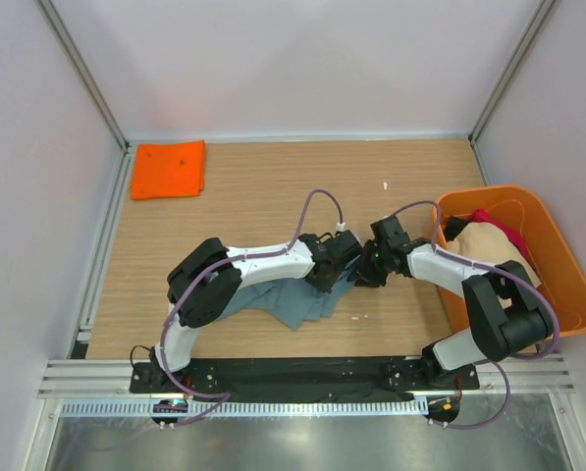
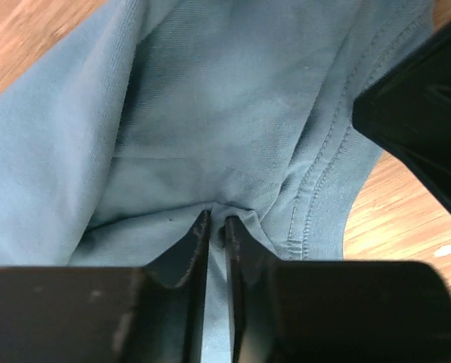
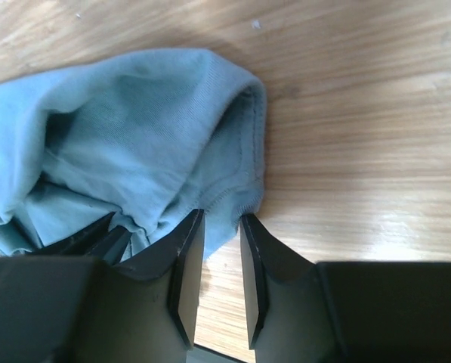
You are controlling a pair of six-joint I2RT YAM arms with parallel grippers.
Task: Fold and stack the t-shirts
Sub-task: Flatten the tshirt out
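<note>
Nearest us, along the table's near edge, the large dusty grey-blue cloth t-shirt (image 1: 288, 304) lies crumpled on the wooden table (image 1: 253, 196), partly under the left arm. Its long axis runs from beside that arm's base rightward to where both grippers meet. We note the left gripper (image 2: 216, 219) has its fingers pressed together on a fold of this cloth, beside a stitched hem. Just right of it, the right gripper (image 3: 221, 221) has its fingers slightly apart. Bare wood shows between them and a rounded hemmed edge lies at the tips; we judge it not yet pinched. The shirt thus trails left and nearward from both hands, so spreading it likely needs the right hand to secure that hem first. Farther right, a rigid orange plastic tub (image 1: 567, 285) holds a beige shirt (image 1: 484, 240) and a red shirt (image 1: 494, 218). Farthest, a bright orange shirt (image 1: 168, 169) lies folded flat at the far left.
</note>
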